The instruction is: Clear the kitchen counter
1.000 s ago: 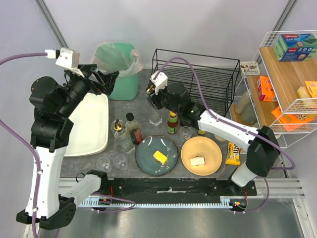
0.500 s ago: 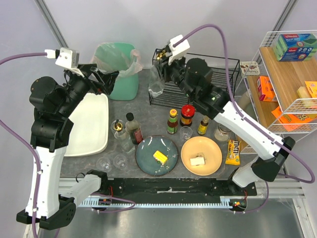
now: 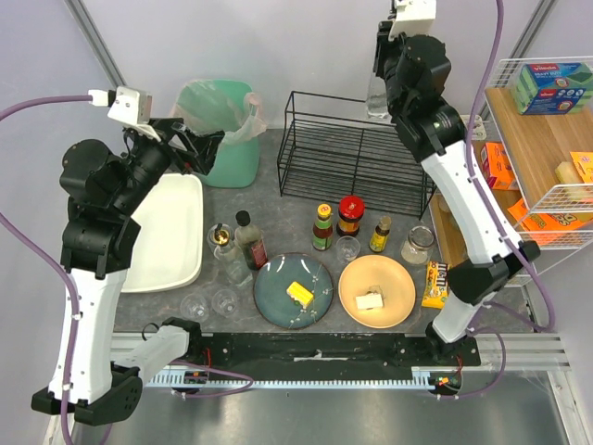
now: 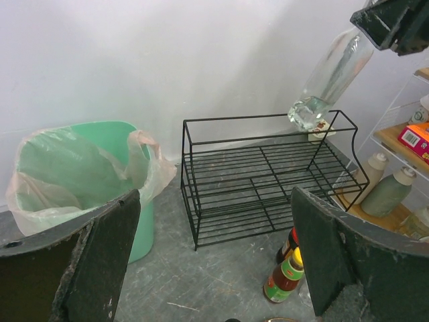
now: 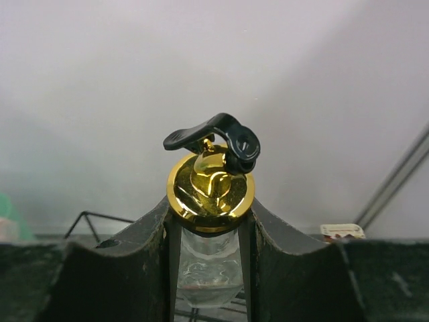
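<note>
The dark grey stone kitchen counter (image 3: 278,218) holds bottles, glasses and two plates. My right gripper (image 3: 384,54) is raised high over the back right of the black wire rack (image 3: 361,153), shut on a clear glass bottle (image 3: 375,93) with a gold cap and black spout (image 5: 210,184). The right wrist view shows the fingers (image 5: 151,268) clamping its neck, with the gripper (image 5: 210,225) just under the cap. The bottle also hangs tilted in the left wrist view (image 4: 328,77). My left gripper (image 3: 199,148) is open and empty beside the green bin (image 3: 218,130), above the counter (image 4: 214,268).
A white tub (image 3: 167,232) lies at the left. Sauce bottles (image 3: 349,215), small glasses (image 3: 208,304), a blue plate (image 3: 320,301), a yellow plate (image 3: 398,306) and a candy bar (image 3: 435,285) sit in front. A wire-framed wooden shelf (image 3: 542,139) stands at the right.
My right arm lifted the glass bottle off the counter and carried it up and to the right, high above the rack. My left arm barely moved.
</note>
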You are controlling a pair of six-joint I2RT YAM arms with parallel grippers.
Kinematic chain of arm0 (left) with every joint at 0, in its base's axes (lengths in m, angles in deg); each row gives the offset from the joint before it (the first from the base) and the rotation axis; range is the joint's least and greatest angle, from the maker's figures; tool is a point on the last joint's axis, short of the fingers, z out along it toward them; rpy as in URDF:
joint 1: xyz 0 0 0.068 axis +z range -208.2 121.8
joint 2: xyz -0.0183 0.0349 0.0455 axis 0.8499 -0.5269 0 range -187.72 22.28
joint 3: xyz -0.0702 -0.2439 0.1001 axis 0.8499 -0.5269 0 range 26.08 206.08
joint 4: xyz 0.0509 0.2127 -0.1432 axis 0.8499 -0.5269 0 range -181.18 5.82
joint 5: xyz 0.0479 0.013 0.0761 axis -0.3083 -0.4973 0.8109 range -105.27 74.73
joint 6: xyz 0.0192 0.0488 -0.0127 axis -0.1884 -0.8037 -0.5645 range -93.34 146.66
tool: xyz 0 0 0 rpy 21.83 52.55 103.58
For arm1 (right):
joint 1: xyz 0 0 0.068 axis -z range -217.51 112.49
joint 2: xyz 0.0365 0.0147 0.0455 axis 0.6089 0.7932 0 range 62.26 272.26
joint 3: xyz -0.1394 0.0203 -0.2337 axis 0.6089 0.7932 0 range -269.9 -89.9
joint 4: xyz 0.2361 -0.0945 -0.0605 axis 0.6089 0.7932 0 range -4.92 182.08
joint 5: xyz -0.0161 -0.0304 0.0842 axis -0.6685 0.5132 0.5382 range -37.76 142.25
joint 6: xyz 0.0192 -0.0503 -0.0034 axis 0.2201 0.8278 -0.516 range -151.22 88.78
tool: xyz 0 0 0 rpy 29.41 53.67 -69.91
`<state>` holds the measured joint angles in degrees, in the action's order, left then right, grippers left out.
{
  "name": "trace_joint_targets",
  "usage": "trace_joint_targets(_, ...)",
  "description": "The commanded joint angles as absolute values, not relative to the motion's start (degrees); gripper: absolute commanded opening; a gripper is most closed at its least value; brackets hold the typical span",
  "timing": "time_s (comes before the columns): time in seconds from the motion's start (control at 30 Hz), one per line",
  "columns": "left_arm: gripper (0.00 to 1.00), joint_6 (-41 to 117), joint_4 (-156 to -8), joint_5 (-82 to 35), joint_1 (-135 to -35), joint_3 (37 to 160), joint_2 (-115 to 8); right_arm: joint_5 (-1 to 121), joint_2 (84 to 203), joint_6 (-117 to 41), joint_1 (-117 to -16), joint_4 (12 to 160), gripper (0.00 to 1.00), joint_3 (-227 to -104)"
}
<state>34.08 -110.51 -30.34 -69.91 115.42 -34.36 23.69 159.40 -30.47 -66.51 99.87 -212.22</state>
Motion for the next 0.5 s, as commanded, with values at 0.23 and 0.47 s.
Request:
trace_joint_targets(0.23, 0.98, 35.0, -107.7, -28.4, -69.7, 114.1, -34.7, 18.7, 165.5, -29.8, -58.2, 92.8, 0.0, -223.0)
trace_joint_targets(0.47, 0.98, 34.7, -107.2, -27.9, -69.7, 113.9, -35.5, 19.5, 165.2, -33.7, -53.1, 92.3, 0.0, -218.7)
